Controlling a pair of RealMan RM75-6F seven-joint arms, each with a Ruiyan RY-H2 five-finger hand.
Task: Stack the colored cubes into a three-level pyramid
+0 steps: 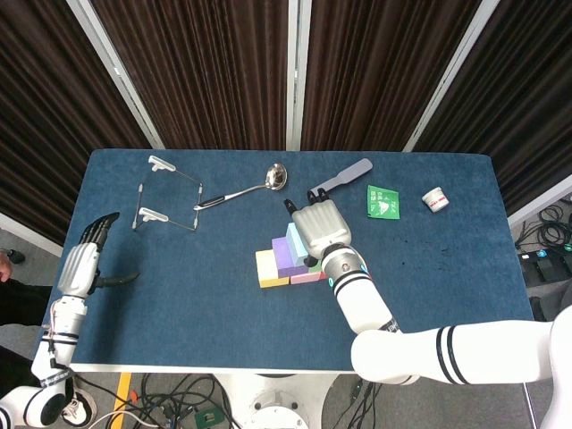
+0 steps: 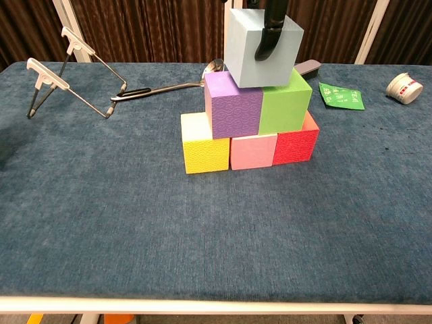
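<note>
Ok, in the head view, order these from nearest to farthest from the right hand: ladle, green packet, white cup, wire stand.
From the right hand:
1. Green packet, just to its right.
2. Ladle, up and to its left; close to the packet, though it reads slightly farther.
3. White cup, far right.
4. Wire stand, far left.
</note>
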